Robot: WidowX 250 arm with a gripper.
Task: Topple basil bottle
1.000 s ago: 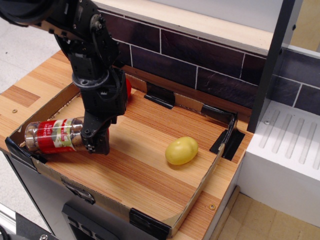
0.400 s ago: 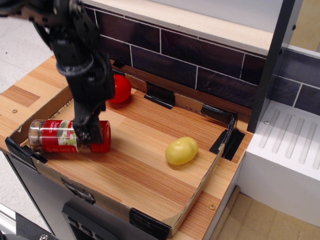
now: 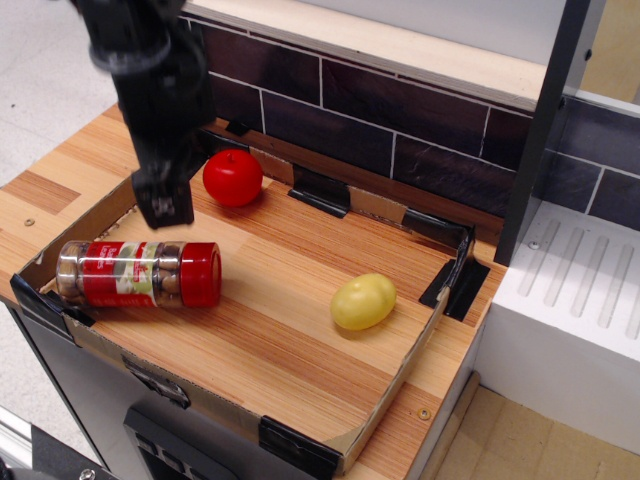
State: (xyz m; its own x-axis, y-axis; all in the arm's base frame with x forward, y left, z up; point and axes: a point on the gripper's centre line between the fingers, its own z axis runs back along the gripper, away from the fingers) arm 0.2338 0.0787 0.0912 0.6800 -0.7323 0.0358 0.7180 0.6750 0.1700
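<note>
Wooden bench (image 3: 300,300): striped plank surface fenced by a low cardboard rim (image 3: 395,385) with black corner brackets.
Claw (image 3: 163,207): black, hanging in the air over the left part of the bench; it holds nothing, and whether its tips are parted cannot be made out.
Basil bottle (image 3: 138,274): directly below and in front of the claw, lying on its side on the bench, red lid pointing right, base close to the left rim, apart from the claw.
Tomato (image 3: 233,177): red, just right of the claw and behind it, near the back rim.
Lemon (image 3: 363,301): yellow, well right of the claw and nearer the front, close to the right rim.
Open room: bare wood spreads right of the claw between bottle, tomato and lemon; the left rim sits near the claw's other side.
Edges: dark tiled wall (image 3: 400,120) runs behind the claw; a white ribbed unit (image 3: 570,290) stands far right.
Change: a moment ago the claw was down against the bottle; it has since lifted clear, and the bottle lies much as it did.
</note>
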